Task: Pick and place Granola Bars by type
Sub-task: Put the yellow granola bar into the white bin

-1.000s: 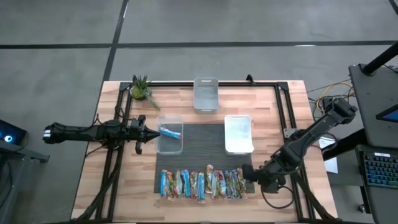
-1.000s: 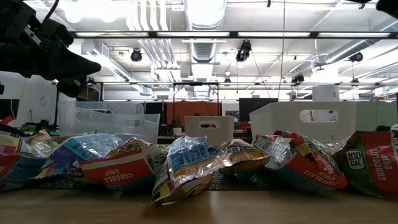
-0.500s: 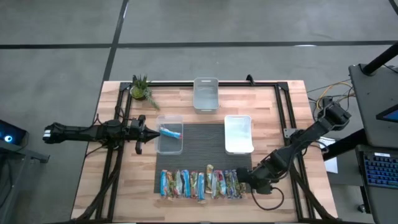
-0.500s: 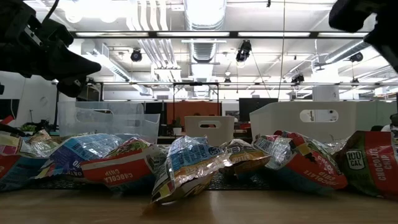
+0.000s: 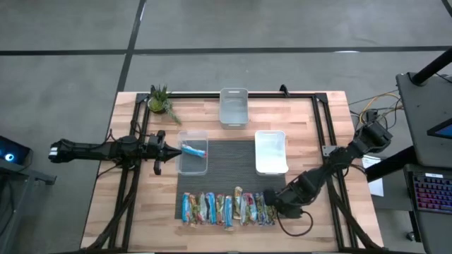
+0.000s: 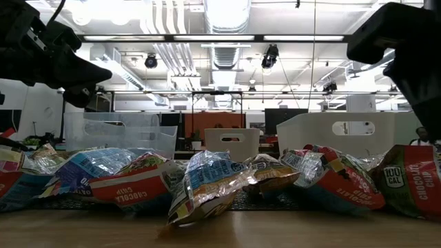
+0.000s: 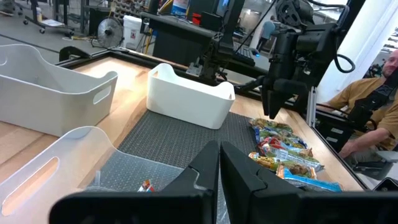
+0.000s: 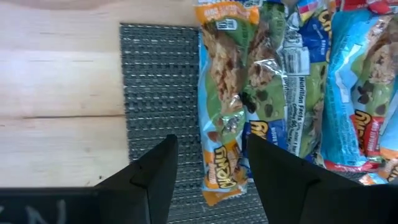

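Observation:
Several granola bars (image 5: 227,209) in blue, green and reddish wrappers lie side by side in a row on the near part of a dark mesh mat (image 5: 233,161). One blue bar (image 5: 194,149) lies inside a clear bin (image 5: 193,164). My right gripper (image 5: 274,200) hangs open, pointing down, over the row's right end. In the right wrist view its gripper (image 8: 208,180) straddles a green and orange bar (image 8: 221,118) without touching it. My left gripper (image 5: 164,149) stays shut at the clear bin's left side, above the table.
A white bin (image 5: 270,152) stands on the mat's right part. A grey bin (image 5: 234,106) stands at the far edge. A small potted plant (image 5: 161,101) sits at the far left corner. A person (image 7: 373,93) sits beyond the table's right side.
My right gripper has come down and moved toward the table's left, from beside the row to over its rightmost bars, staying open. In the low view it has dropped into the picture at the upper right. The bars have not moved.

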`<action>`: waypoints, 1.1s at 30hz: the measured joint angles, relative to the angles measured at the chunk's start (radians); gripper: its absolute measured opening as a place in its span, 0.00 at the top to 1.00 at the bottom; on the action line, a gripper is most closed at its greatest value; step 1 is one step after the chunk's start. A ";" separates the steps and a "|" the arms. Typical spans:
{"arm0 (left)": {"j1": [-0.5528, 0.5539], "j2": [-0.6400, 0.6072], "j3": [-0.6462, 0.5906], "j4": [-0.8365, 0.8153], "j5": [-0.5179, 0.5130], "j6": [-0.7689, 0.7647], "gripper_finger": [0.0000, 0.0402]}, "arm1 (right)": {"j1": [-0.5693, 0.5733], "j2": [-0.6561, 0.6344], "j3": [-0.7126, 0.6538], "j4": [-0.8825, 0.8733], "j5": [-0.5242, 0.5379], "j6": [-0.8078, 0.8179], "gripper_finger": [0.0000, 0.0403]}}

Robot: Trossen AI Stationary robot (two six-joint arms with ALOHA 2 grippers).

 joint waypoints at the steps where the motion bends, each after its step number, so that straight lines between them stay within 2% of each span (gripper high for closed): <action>1: 0.000 0.000 0.000 0.000 0.000 0.000 1.00 | -0.003 0.005 0.001 0.002 0.000 -0.002 0.54; 33: 0.000 0.001 0.000 0.000 0.000 0.000 1.00 | -0.041 0.121 0.007 0.050 -0.003 -0.021 0.56</action>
